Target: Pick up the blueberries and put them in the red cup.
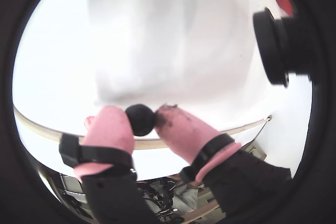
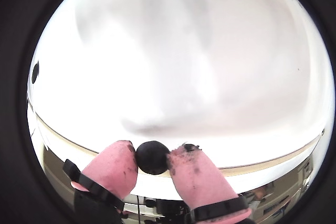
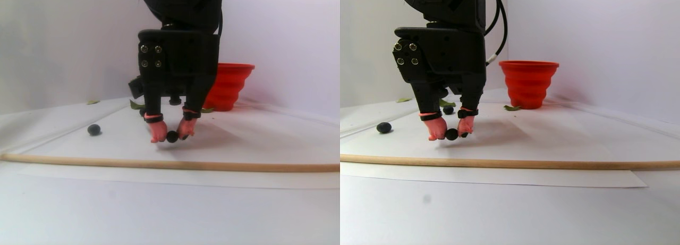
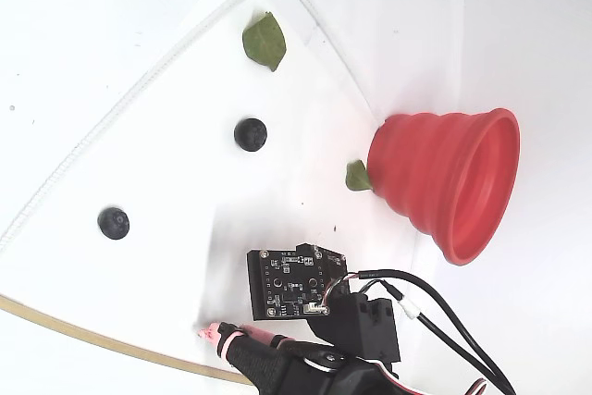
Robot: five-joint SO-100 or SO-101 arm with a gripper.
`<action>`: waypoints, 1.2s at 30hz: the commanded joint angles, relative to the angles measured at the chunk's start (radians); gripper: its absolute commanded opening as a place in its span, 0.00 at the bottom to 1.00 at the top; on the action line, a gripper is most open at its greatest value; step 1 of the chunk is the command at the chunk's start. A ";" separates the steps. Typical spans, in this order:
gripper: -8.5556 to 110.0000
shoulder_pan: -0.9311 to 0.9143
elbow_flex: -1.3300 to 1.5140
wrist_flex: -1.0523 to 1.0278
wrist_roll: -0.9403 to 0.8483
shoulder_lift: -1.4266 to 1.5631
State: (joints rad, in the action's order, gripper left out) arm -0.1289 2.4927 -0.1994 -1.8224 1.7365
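Stereo pair view, left half, read left to right. A loose blueberry (image 3: 94, 129) lies on the white table (image 3: 159, 213) at the left, well apart from the arm. Next come the jaws (image 3: 172, 136), pointing straight down, with a second berry, the held blueberry (image 3: 172, 136), pinched between their pink fingertips (image 3: 158, 131); it sits at or just above the sheet, and whether it has left the surface cannot be told. A third berry (image 3: 175, 101) shows behind the jaws, farther back. At the right and far stands the red cup (image 3: 229, 85), upright, mouth up. A thin wooden rod (image 3: 170, 165) crosses the near table.

Both wrist views confirm the grip: the pink pads (image 1: 110, 127) close on the dark round berry (image 1: 140, 119) from either side, each touching it, the berry centred at the tips (image 2: 153, 157). Dark smears mark the right pad.

In the fixed view from above, two free berries (image 4: 251, 134) (image 4: 114, 223) lie left of the cup (image 4: 444, 182), whose wide rim faces right in this view; a green leaf (image 4: 265, 41) lies far and another touches the cup's base.

The governing relation: the cup lies to the right of and beyond the jaws, its rim well above the fingertips, so the berry would likely have to rise before travelling across. The berry is round, with no long axis to align.

No brand, label or legible writing is visible.
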 commanded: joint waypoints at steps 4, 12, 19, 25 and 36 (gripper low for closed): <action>0.16 0.006 -0.032 -0.025 0.003 0.135; 0.16 0.003 -0.034 -0.055 -0.006 0.224; 0.16 -0.006 -0.060 -0.098 -0.011 0.287; 0.16 -0.028 -0.091 -0.104 -0.026 0.311; 0.16 -0.061 -0.132 -0.104 -0.055 0.390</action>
State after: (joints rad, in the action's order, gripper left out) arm -0.1764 2.4344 -0.3007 -1.8684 2.0233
